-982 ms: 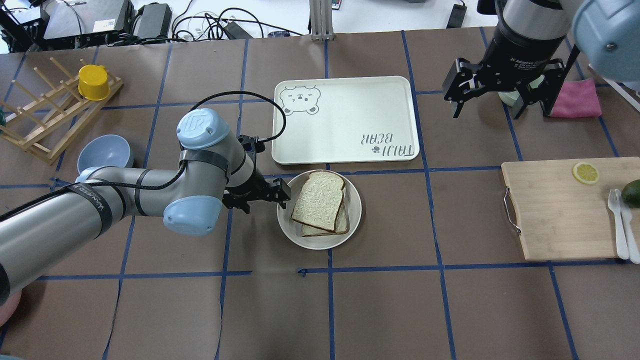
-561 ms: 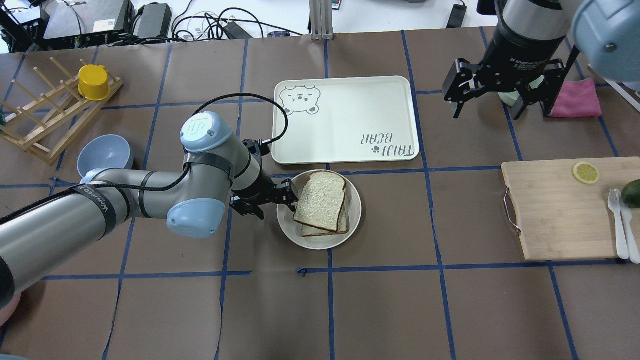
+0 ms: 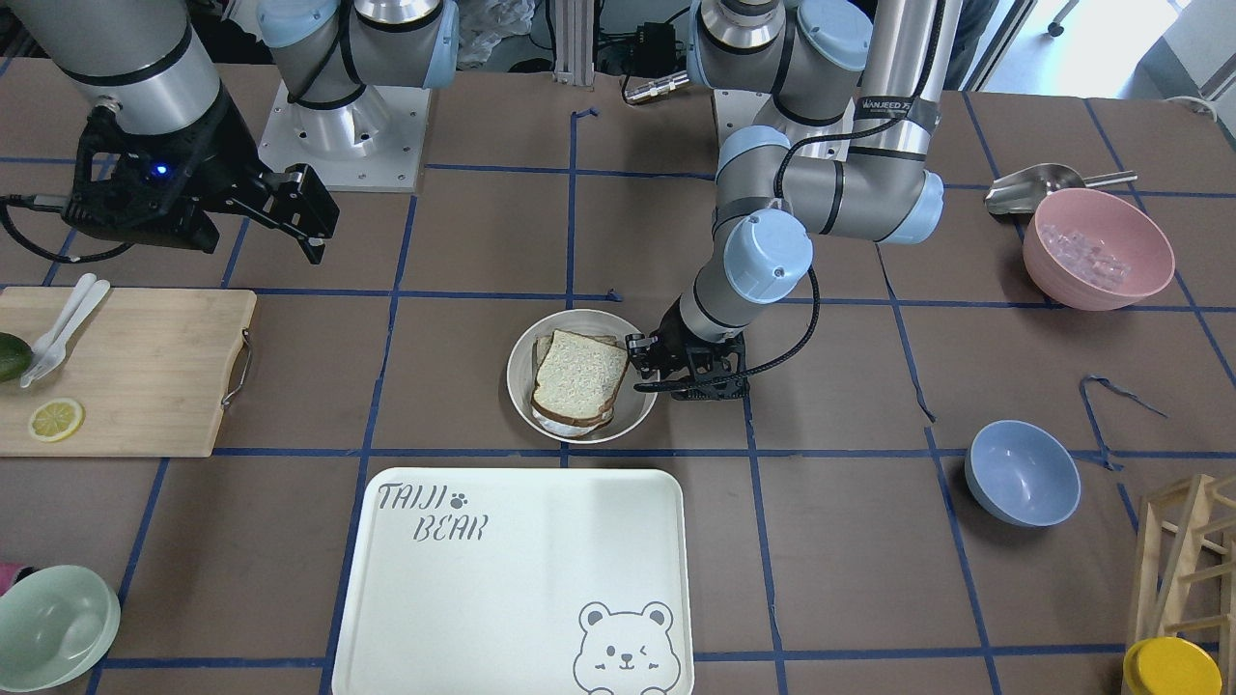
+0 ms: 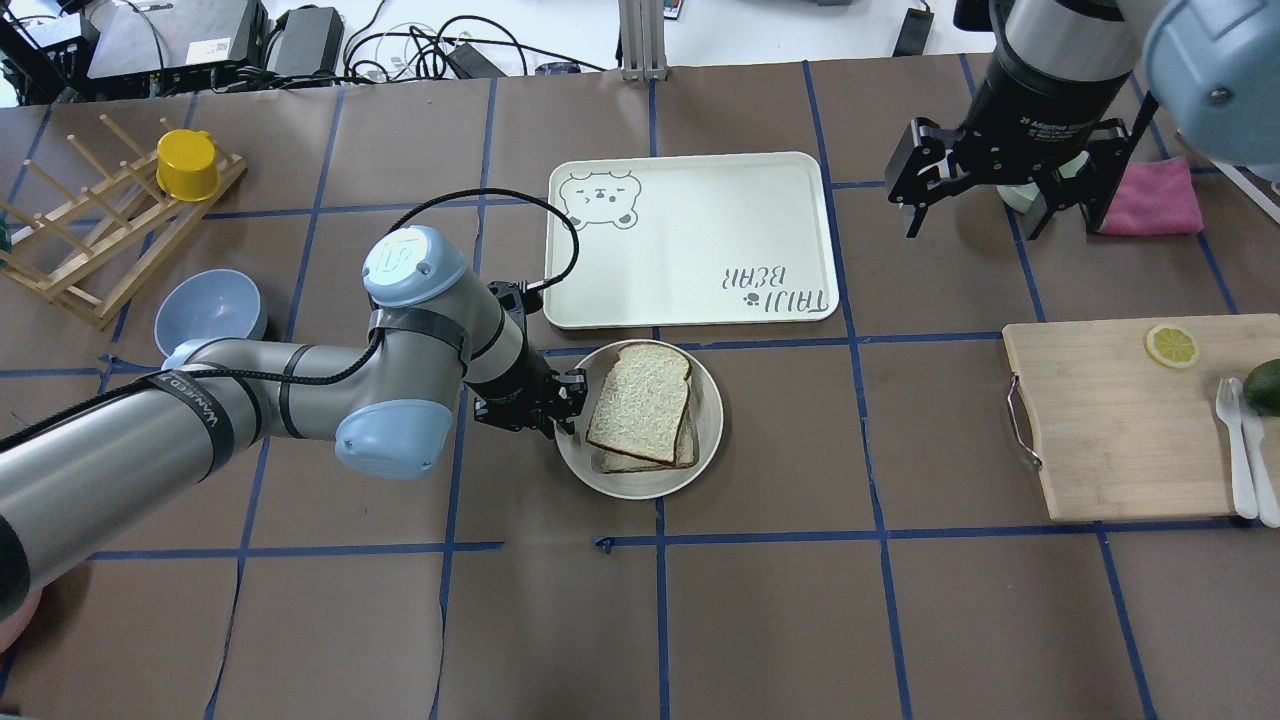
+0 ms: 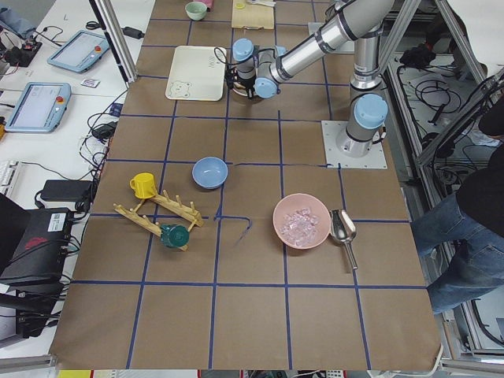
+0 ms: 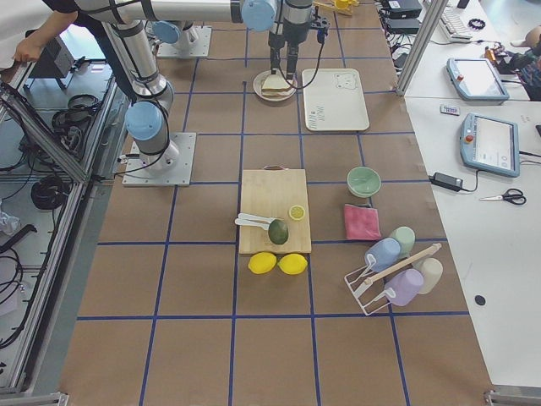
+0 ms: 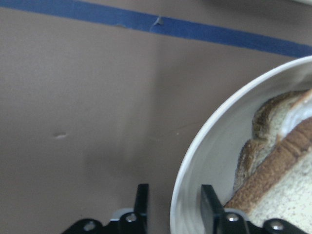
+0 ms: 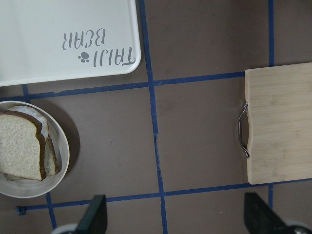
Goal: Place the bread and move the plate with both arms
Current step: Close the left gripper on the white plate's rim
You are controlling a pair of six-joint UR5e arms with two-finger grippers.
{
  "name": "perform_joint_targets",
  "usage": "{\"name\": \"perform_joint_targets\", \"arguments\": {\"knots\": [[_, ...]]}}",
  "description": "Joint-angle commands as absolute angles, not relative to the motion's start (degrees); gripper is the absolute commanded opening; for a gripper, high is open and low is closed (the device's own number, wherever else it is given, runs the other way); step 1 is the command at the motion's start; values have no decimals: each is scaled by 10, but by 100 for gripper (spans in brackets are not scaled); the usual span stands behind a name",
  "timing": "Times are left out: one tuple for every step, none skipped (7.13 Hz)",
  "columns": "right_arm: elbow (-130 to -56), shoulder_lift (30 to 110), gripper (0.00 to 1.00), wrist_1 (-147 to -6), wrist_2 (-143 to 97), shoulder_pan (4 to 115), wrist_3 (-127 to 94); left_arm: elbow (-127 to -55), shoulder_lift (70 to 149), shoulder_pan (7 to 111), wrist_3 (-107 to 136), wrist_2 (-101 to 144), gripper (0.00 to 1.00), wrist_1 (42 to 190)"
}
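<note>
The bread (image 4: pixel 640 400) lies on top of a second slice in the round cream plate (image 4: pixel 640 490), just in front of the bear tray. It also shows in the front view (image 3: pixel 579 376), inside the plate (image 3: pixel 519 381). My left gripper (image 4: pixel 570 405) is low at the plate's left rim. In the left wrist view its jaws (image 7: pixel 173 195) are drawn in and straddle the rim (image 7: pixel 195 165), one finger outside, one inside beside the bread (image 7: pixel 282 195). My right gripper (image 4: pixel 1000 205) hangs open and empty high at the back right, also seen in the right wrist view (image 8: pixel 178 219).
The cream bear tray (image 4: pixel 690 240) lies right behind the plate. A wooden cutting board (image 4: pixel 1120 420) with a lemon slice and cutlery is at the right. A blue bowl (image 4: pixel 210 305) and a wooden rack (image 4: pixel 100 230) are at the left. A pink cloth (image 4: pixel 1160 195) lies under the right arm.
My left gripper has moved right to the plate's rim and its jaws have narrowed from wide open to close around the rim. The right arm has not moved.
</note>
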State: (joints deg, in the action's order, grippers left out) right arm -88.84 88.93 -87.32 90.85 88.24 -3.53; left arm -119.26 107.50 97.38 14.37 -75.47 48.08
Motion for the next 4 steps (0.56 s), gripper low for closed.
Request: {"name": "perform_joint_targets", "arguments": {"knots": [[-889, 889, 100, -873, 909, 882, -35, -1193, 1075, 974, 134, -755, 17, 481], [-889, 889, 100, -873, 908, 882, -35, -1187, 1067, 973, 133, -755, 5, 480], [-889, 889, 100, -873, 908, 882, -34, -1186, 1063, 973, 133, -754, 1, 479], [-889, 889, 100, -873, 909, 882, -34, -1186, 1063, 973, 132, -753, 0, 479]]}}
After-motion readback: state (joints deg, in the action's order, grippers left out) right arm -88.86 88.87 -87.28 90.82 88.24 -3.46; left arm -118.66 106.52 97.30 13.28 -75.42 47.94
